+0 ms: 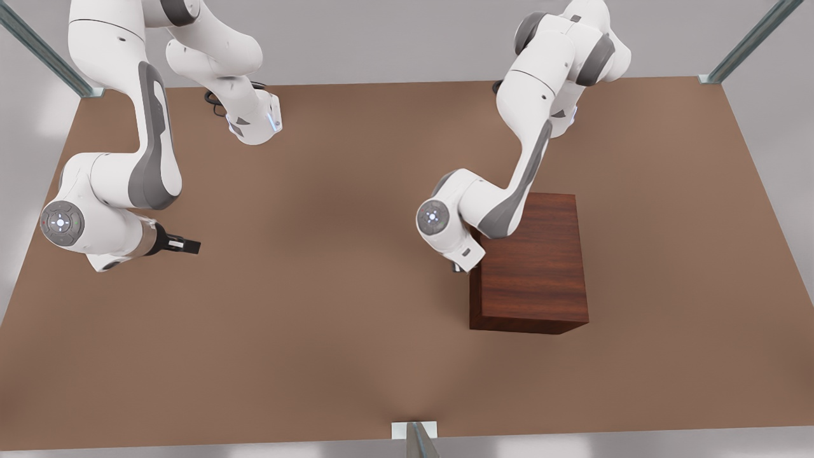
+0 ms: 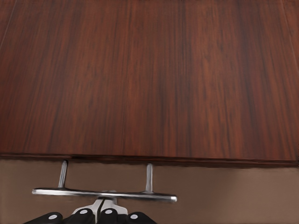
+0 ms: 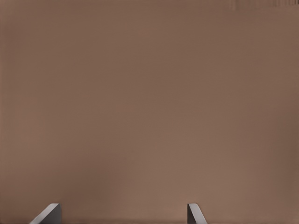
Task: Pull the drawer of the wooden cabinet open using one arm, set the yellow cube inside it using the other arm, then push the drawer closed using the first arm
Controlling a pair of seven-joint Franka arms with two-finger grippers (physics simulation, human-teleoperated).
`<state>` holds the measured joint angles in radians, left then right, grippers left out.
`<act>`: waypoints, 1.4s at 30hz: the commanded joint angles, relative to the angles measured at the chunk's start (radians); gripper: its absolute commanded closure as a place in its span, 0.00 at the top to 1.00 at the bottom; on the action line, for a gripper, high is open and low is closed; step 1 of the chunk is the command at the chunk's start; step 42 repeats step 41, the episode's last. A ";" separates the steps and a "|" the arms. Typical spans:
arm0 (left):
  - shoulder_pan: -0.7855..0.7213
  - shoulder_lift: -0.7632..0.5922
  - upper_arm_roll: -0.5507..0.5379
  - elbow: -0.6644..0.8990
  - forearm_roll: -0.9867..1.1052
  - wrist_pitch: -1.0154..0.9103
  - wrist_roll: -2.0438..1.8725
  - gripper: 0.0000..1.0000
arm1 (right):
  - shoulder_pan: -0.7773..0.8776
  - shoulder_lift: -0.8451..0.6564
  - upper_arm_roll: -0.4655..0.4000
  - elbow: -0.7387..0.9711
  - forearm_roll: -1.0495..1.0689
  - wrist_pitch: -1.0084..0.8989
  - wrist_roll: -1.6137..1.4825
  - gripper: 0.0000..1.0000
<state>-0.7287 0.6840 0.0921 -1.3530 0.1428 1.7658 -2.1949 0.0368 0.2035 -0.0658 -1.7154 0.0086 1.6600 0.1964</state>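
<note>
The wooden cabinet (image 1: 533, 261) stands at the front view's right of centre, its long axis running top to bottom. Its handle (image 2: 104, 193) is clamped by the left gripper (image 2: 103, 205) at the cabinet's left face. The right gripper (image 3: 124, 212) is held spread apart over bare table (image 1: 318, 305) at the front view's left.

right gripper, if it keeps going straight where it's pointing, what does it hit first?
Probably nothing but the table. The right gripper points toward the front view's right with its fingers apart; the cabinet lies well farther along, though depth is unclear.

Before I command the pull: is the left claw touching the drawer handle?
Touching. In the left wrist view the left claw closes on the handle, fingers meeting the bar.
</note>
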 commanded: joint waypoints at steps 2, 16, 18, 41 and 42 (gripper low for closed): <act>0.000 -0.001 0.005 0.003 0.000 -0.040 0.155 0.00 | 0.000 -0.001 0.000 0.000 0.001 0.000 -0.084 1.00; 0.353 -0.469 0.008 -0.271 -0.248 -0.011 1.323 1.00 | 0.000 -0.001 0.000 0.000 0.001 0.000 -0.084 1.00; 0.495 -0.469 0.008 -0.134 -0.302 -0.161 2.016 1.00 | 0.000 -0.001 0.000 0.002 -0.001 0.000 -0.084 1.00; 0.545 -0.399 -0.005 0.034 -0.273 -0.203 2.255 1.00 | -0.002 0.001 0.000 0.007 -0.001 -0.002 -0.084 1.00; 0.545 -0.399 -0.005 0.034 -0.273 -0.203 2.255 1.00 | -0.002 0.001 0.000 0.007 -0.001 -0.002 -0.084 1.00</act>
